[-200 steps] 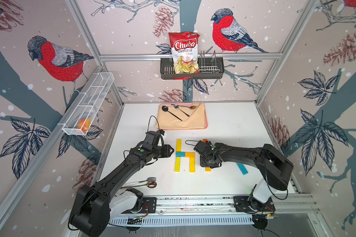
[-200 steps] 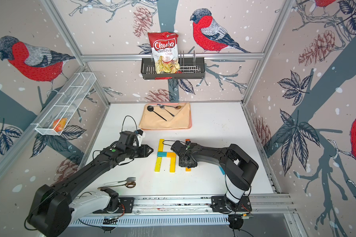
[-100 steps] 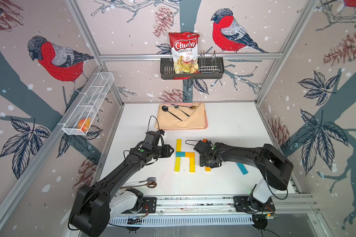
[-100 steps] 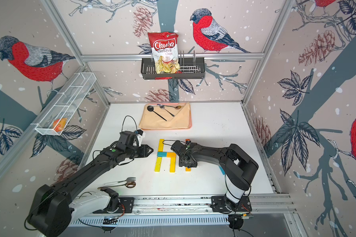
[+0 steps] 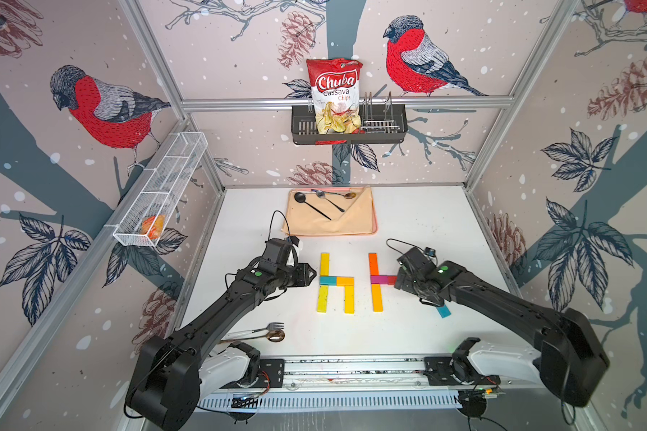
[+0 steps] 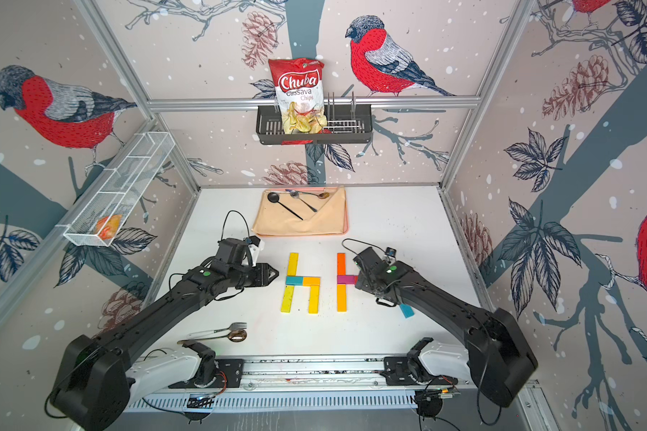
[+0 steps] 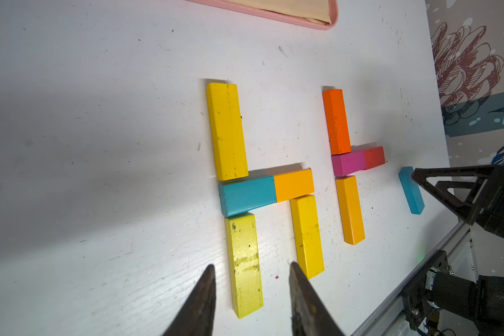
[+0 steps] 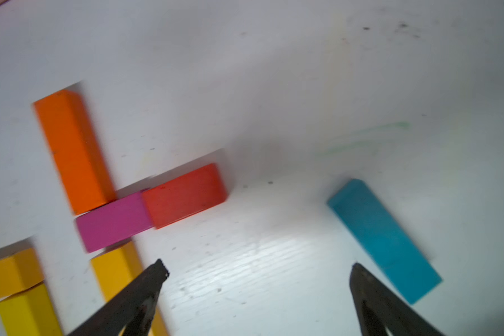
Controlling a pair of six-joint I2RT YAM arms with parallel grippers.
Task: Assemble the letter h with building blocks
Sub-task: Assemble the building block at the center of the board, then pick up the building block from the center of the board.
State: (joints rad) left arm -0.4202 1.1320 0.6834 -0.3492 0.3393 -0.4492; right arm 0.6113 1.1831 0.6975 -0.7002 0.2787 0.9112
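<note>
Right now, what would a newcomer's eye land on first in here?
Bright blocks in the middle of the white table: a finished h in yellow, teal and orange, and beside it, toward the right arm, a half-built one in orange, magenta and red. The left arm reaches in from the other side. On the back wall a red chips bag stands in a black rack.

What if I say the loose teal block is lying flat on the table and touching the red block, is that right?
Not quite. The teal block does lie flat on the table, but it is not touching the red block. The right wrist view shows a stretch of bare table between the two.
</note>
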